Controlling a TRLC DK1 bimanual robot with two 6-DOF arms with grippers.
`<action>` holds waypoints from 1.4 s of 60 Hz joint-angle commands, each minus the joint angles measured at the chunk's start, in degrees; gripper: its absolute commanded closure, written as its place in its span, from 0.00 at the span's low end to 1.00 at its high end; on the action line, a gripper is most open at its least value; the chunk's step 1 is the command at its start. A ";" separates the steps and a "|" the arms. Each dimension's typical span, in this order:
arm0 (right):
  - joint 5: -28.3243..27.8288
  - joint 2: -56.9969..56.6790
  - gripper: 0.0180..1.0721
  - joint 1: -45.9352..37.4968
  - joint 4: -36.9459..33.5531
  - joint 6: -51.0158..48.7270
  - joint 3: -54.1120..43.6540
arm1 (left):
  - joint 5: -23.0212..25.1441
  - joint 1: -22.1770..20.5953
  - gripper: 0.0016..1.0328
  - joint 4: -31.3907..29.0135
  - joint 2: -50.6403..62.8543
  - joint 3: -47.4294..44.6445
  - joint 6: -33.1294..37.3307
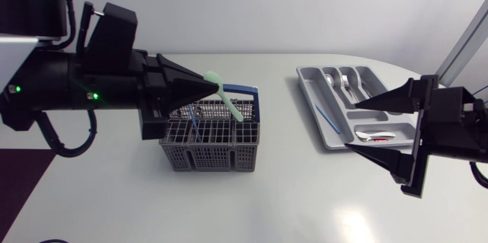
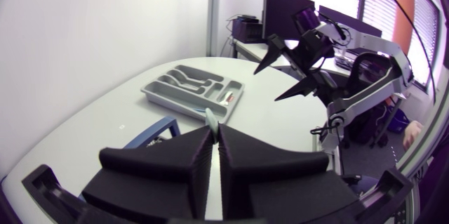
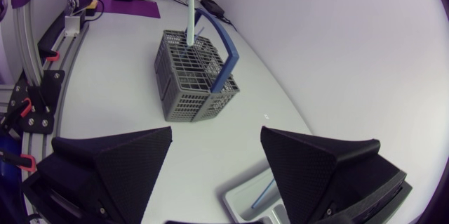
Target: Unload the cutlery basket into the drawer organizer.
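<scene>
The left gripper (image 1: 212,87) is clenched on a pale green utensil (image 1: 229,104), both fingers pressing its upper part from two sides. The utensil hangs tilted, and in the right wrist view its lower end is above the grid cells of the cutlery basket (image 1: 210,148), so it is already free. The basket's blue handle (image 1: 245,91) arches just beside the utensil on the far right side. A slim blue utensil stands slanted in the basket.

The likeliest trouble is the utensil's lower end catching on a grid wire or the handle. A sideways pull if it catches would probably drag or tip the light basket. The grip is also high on a slanted shaft, so the utensil may pivot or slip between the fingers.

The right gripper (image 1: 352,125) is released, fingers spread wide and holding nothing. It hovers over the near end of the drawer organizer (image 1: 307,92), which already holds cutlery in several compartments. There it could block the left arm's approach, and the two grippers might collide.

Basket and organizer stand well apart, and the table (image 1: 290,190) between them gives the widest room for the carry. The basket sits well in from the edges. The organizer lies near the far right curve of the table edge, leaving little margin there.
</scene>
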 commanded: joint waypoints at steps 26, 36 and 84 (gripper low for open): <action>-6.20 12.78 0.26 13.96 2.68 10.46 3.87 | 15.36 -7.34 0.91 -8.61 13.02 6.88 15.22; -7.69 15.15 0.38 17.91 4.61 13.18 4.57 | 16.33 -8.75 0.92 -12.74 16.27 9.52 19.18; -10.68 16.21 0.79 24.59 5.49 16.00 4.22 | 17.03 -9.63 0.92 -16.70 19.52 13.39 21.73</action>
